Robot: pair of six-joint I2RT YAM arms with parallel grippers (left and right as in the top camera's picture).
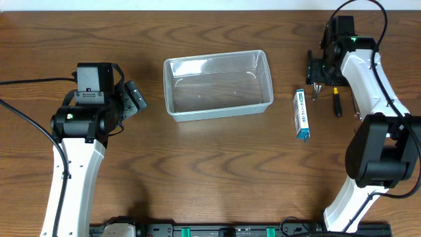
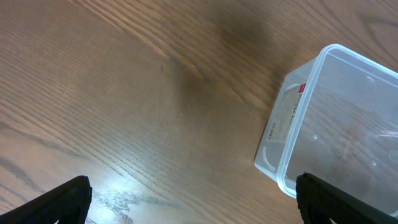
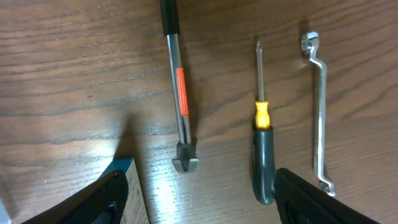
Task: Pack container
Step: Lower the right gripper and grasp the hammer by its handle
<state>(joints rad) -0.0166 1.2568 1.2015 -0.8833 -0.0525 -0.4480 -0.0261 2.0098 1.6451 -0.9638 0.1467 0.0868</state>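
The clear plastic container [image 1: 217, 112] stands empty at the table's middle; its near end shows in the left wrist view [image 2: 303, 112]. My left gripper [image 1: 135, 99] is open and empty to the container's left, above bare wood [image 2: 193, 202]. My right gripper [image 1: 317, 72] is open and empty [image 3: 199, 199], hovering over hand tools: a metal-shafted tool with a red label [image 3: 180, 93], a yellow-and-black screwdriver [image 3: 262, 143] and a bent steel wrench [image 3: 319, 106]. The screwdriver [image 1: 336, 102] also shows in the overhead view.
A small blue-and-white box [image 1: 301, 115] lies between the container and the tools; its corner shows by my right gripper's left finger [image 3: 134, 193]. The right arm's base stands at the right front.
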